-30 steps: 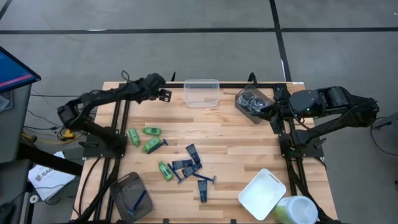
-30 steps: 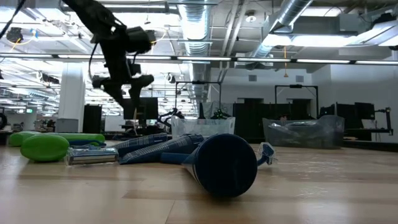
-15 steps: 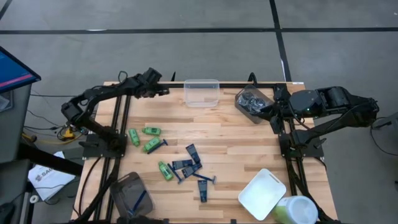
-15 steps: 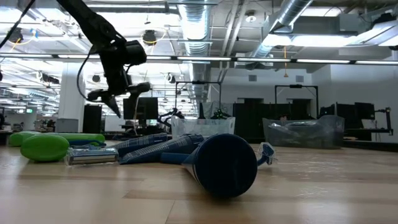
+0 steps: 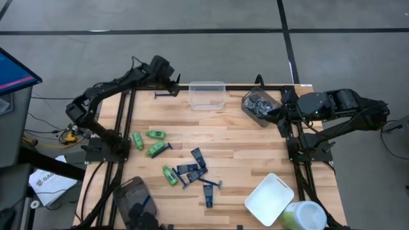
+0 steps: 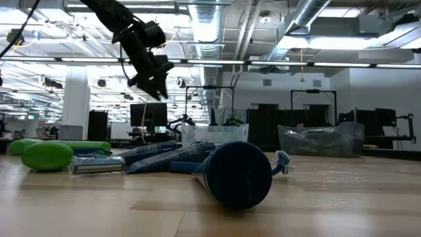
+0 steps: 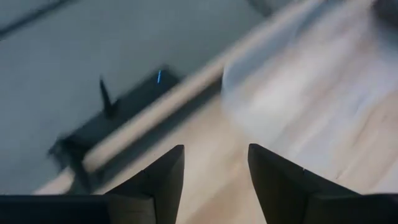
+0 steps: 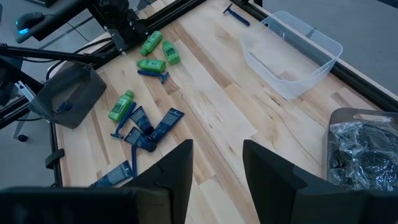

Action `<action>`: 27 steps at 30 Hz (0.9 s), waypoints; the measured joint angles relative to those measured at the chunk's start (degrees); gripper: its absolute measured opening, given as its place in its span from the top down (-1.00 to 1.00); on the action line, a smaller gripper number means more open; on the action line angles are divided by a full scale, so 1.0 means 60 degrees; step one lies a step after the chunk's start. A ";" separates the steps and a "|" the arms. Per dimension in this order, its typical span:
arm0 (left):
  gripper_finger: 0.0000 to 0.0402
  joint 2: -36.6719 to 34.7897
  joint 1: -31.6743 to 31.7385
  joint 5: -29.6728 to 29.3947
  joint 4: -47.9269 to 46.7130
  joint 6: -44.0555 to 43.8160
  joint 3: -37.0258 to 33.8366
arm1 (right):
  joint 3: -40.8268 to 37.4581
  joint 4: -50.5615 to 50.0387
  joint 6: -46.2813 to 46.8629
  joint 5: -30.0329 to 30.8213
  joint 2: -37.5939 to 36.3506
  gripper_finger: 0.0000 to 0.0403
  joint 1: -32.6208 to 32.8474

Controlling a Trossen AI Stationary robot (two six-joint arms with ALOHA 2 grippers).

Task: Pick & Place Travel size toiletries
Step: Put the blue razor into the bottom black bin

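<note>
The toiletries lie loose on the wooden table: green mini bottles (image 5: 155,149), navy tubes (image 5: 198,156) and blue razors (image 5: 209,183) in the middle and left. One more blue razor (image 5: 165,94) lies flat near the far edge, just left of the clear tub (image 5: 207,94). My left gripper (image 5: 172,82) hangs open in the air above that razor, with nothing between its fingers (image 7: 216,180). My right gripper (image 5: 273,115) waits open at the far right, above a grey tub of dark discs (image 5: 259,105), and holds nothing (image 8: 217,168).
A grey-brown tub (image 5: 134,201) with a blue razor in it stands at the near left. A white tub (image 5: 270,199) stands at the near right, with a green-topped container (image 5: 303,216) beside it. Black frame rails run along the table's sides.
My left gripper has risen and gone toward the table's far edge, rolling at the wrist as it went. The blue razor left of the clear tub now shows uncovered on the table below it. My right arm has kept still.
</note>
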 joint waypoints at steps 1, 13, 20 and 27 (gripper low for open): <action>0.14 0.0156 0.0092 -0.0091 -0.0564 0.0196 0.0171 | 0.0000 0.0000 0.0003 0.0000 0.0030 0.34 0.0000; 0.14 0.0901 0.1540 -0.1461 -0.2386 -0.1943 0.0414 | 0.0007 0.0003 0.0031 0.0000 0.0573 0.34 0.0000; 0.14 0.0921 0.1706 -0.1400 -0.2686 -0.3142 0.0024 | 0.0004 -0.0002 0.0004 0.0000 0.0767 0.34 0.0000; 0.14 0.0921 0.1713 -0.0993 -0.2502 -0.3986 -0.0647 | 0.0004 0.0004 -0.0434 0.0022 0.0784 0.34 -0.0016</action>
